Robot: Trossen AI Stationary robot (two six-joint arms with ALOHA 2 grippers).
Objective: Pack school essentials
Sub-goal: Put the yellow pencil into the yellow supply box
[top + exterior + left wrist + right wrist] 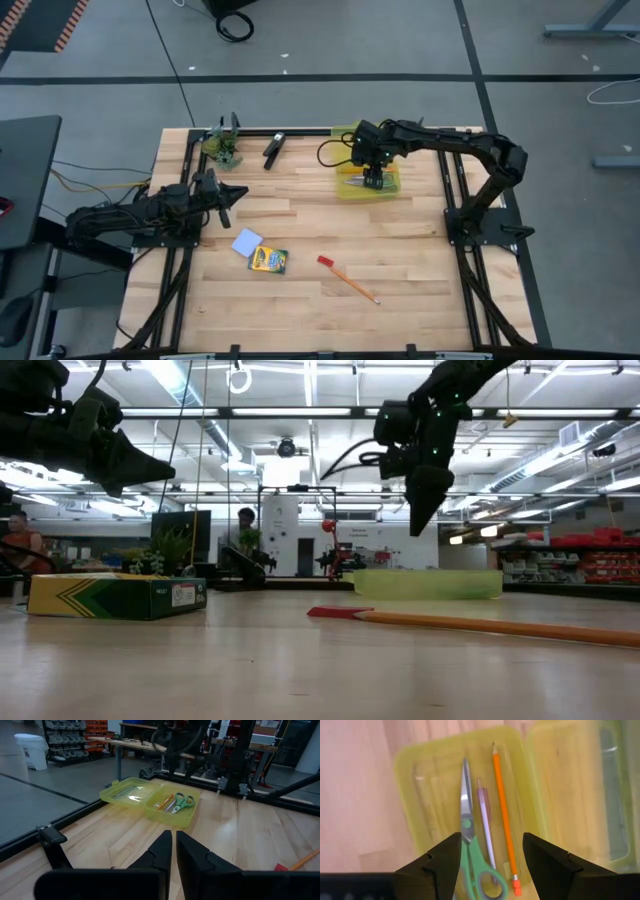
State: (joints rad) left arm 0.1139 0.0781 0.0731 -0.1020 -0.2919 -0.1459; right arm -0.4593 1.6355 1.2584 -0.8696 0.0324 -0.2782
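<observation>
An open yellow-green case (352, 187) lies at the far right of the table, its lid (580, 790) flipped back. Inside lie green-handled scissors (468, 851), a purple pen (485, 829) and an orange pencil (502, 810). My right gripper (490, 856) hangs open above the case (428, 583), pointing down, with nothing between its fingers. My left gripper (173, 854) is shut and empty at the table's left. On the wood lie a light-blue pad (246, 241), a crayon box (268, 260), a red piece (325, 261) and another orange pencil (354, 284).
A black clip-like object (273, 150) and a small green clump (225, 151) sit near the far edge. Black frame rails (455, 190) run along the table's sides. Bare wood lies between the case and the loose items in the near middle.
</observation>
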